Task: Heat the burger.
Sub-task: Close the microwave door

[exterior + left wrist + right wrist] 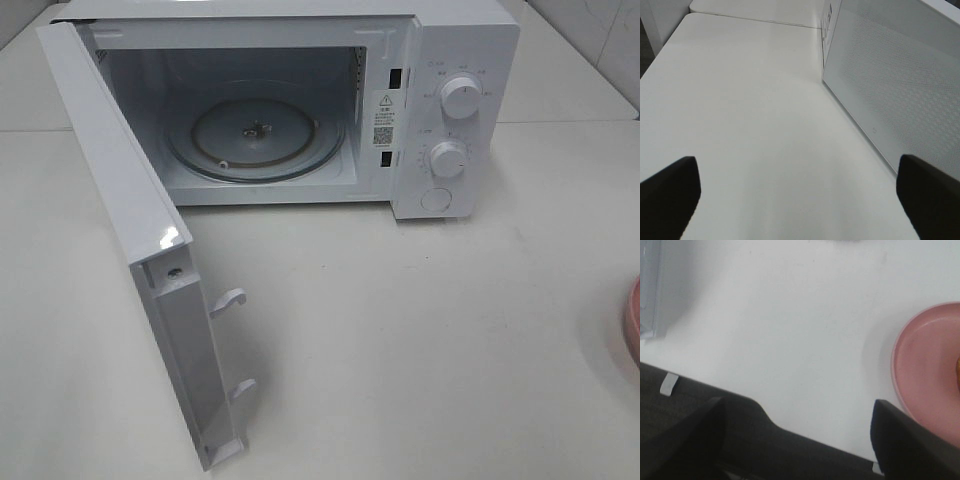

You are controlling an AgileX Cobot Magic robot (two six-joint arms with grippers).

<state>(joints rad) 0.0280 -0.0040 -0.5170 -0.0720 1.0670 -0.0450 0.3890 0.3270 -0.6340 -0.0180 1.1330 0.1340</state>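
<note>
The white microwave (440, 100) stands at the back of the table with its door (130, 230) swung wide open to the left. Its glass turntable (255, 135) is bare. The pink plate (930, 370) shows in the right wrist view, and its rim (632, 320) peeks in at the right edge of the high view. Only a sliver of orange-brown (958, 372) shows on the plate at the frame's edge; the burger is otherwise out of view. My left gripper (800, 195) is open beside the door's outer face (890, 85). My right gripper (795, 440) is open near the plate. Neither arm shows in the high view.
The white table (420, 330) spreads in front of the microwave. The open door, with two latch hooks (228, 300), juts toward the table's front left. The table's near edge and dark floor (715, 440) show in the right wrist view.
</note>
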